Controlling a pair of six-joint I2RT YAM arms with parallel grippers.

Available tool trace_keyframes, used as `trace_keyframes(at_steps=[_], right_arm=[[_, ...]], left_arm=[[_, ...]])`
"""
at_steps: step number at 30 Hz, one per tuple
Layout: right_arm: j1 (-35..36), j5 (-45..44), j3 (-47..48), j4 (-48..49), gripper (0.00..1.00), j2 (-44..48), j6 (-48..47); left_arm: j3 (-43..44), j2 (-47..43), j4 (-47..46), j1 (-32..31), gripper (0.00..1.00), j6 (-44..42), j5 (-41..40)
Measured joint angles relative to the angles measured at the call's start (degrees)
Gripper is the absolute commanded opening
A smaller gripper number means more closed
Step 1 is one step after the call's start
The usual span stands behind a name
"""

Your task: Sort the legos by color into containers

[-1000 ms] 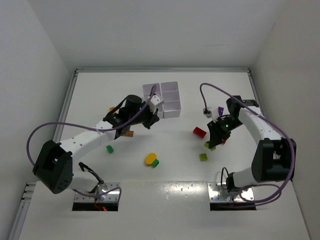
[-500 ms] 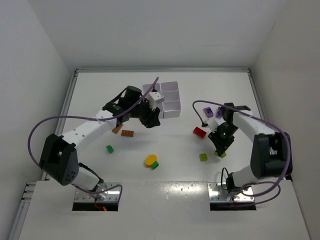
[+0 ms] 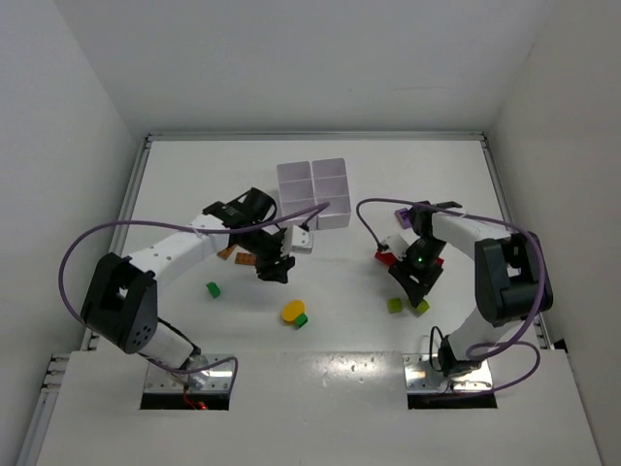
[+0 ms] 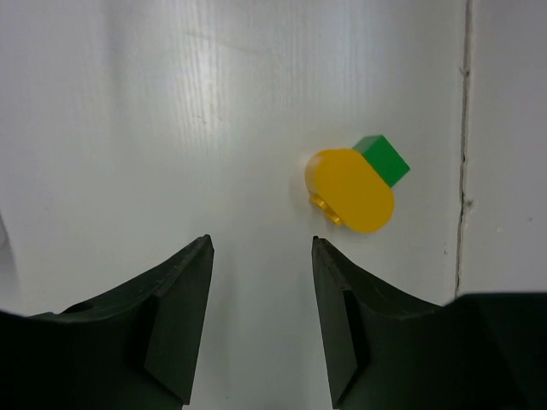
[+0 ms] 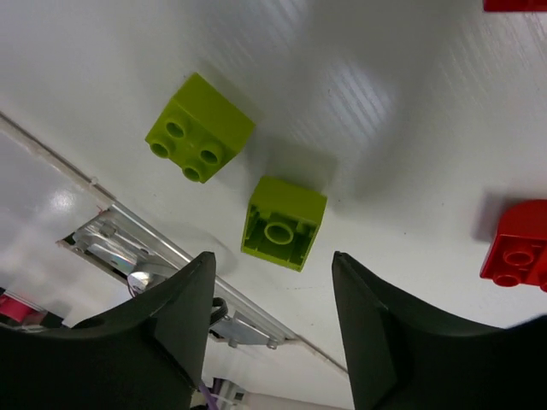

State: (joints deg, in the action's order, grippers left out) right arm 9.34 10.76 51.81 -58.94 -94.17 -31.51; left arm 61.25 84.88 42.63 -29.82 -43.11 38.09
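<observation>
While the right gripper (image 5: 272, 282) hangs spread and empty over an upturned lime lego (image 5: 284, 222) (well apart from the tray (image 3: 312, 194)), closing off-centre could flick it away; the left gripper (image 4: 261, 256), likewise parted and empty, faces 1 yellow-green clump (image 4: 350, 190).

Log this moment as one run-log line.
left gripper: open, empty, short of yellow piece touching green brick | right gripper: open, empty, lined up on lime brick, underside showing

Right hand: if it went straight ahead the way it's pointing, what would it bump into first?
Probably the upside-down lime brick, lying on the table straight ahead of the open right hand, in line with the gap between its fingers. The other lime brick sits off to one side.
</observation>
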Motion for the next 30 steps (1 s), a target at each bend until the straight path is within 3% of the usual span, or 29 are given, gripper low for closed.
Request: trace_keyframes(at_steps=[2, 15, 16, 17, 21, 30], right_arm=[[0.28, 0.22, 0.44, -0.02, 0.65, -0.59, 0.55], [-1.84, 4.39, 7.87, -3.37, 0.68, -0.37, 4.24], [-2.38, 4.87, 8.70, -3.69, 0.70, -0.17, 4.55], [-2.86, 5.46, 9.46, -3.89, 0.71, 0.04, 4.83], [-4.61, 7.13, 11.19, -5.22, 0.79, 0.31, 5.35], [-5.79, 8.59, 12.46, -7.02, 0.81, 0.35, 6.10]], left_arm=[[-1.05, 0.48, 1.68, 0.17, 0.56, -5.16, 0.68], [-5.73, 1.44, 9.88, -2.91, 0.66, -38.18, 3.26], [-6.73, 1.03, 10.32, -3.61, 0.86, -40.11, 3.21], [-7.63, 0.70, 10.78, -4.28, 0.95, -42.45, 3.17], [-8.72, 0.37, 11.63, -6.32, 0.99, -46.99, 3.02], [-5.90, 4.28, 8.94, -9.70, 0.99, -47.69, 2.64]])
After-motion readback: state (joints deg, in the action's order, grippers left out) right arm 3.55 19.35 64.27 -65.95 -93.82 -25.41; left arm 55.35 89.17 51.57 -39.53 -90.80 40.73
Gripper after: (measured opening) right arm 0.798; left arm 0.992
